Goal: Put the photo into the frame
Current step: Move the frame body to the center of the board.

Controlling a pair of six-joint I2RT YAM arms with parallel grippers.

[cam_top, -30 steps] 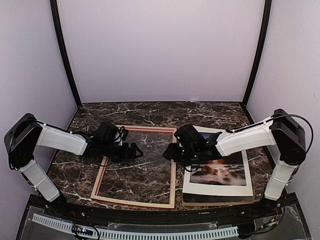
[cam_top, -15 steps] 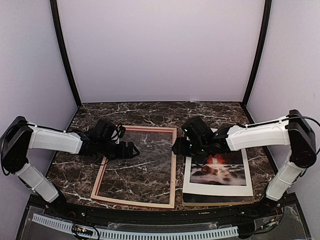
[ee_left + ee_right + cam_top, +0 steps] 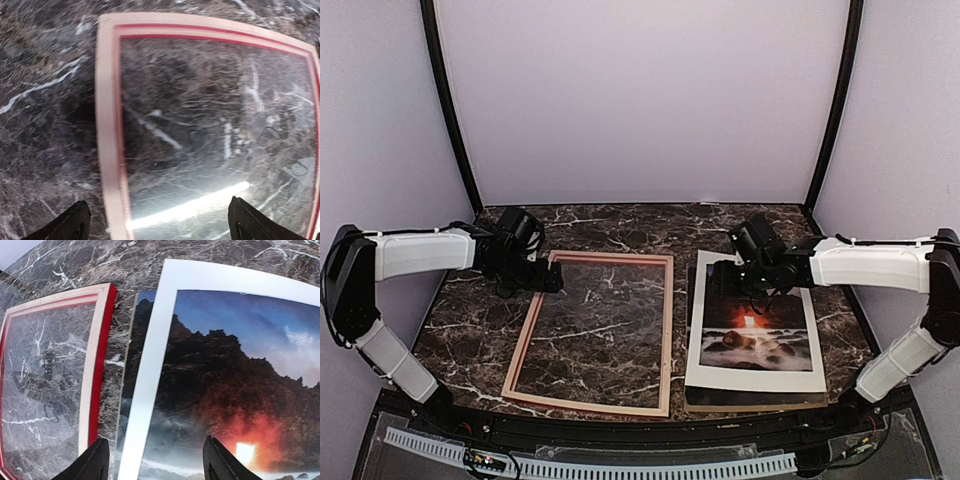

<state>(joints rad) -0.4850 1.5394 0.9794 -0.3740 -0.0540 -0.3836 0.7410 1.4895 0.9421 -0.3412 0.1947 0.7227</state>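
Frame (image 3: pixel 610 257) back-up | photo (image 3: pixel 755 335) beside it, under mat (image 3: pixel 755 381) | left tool (image 3: pixel 157 222) apart | right tool (image 3: pixel 155 450) apart

The frame (image 3: pixel 667 330) lies pale wood-coloured side up, bright red showing along its edges. The photo (image 3: pixel 752 340) is dark rock and white water, with an orange-red glow at its middle and blue sky at the far end; a white mat (image 3: pixel 696 340) borders it, over a plain brown board (image 3: pixel 750 403). The counter (image 3: pixel 620 225) is dark brown marble veined white
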